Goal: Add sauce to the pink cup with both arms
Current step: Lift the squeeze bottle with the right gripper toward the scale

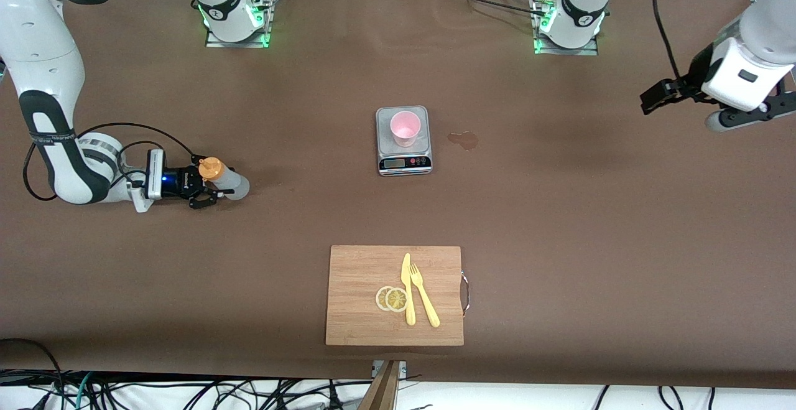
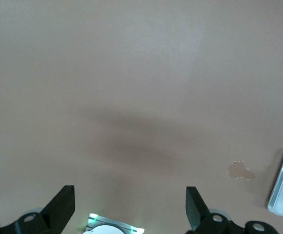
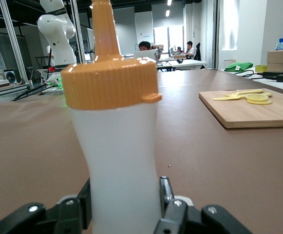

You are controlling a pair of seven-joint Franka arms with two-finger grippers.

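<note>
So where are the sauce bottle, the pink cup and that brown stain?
Sauce bottle (image 3: pixel 124 165), right wrist view, on its whitish body.
Pink cup (image 1: pixel 405 129), front view, on its inside.
Brown stain (image 1: pixel 464 140), front view, on its middle.

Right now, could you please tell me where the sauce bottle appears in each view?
Front view: the sauce bottle stands at the right arm's end of the table, between the right hand's fingers.
Left wrist view: not in it.
Right wrist view: fills the foreground.
Shared landmark: the wooden cutting board.
</note>
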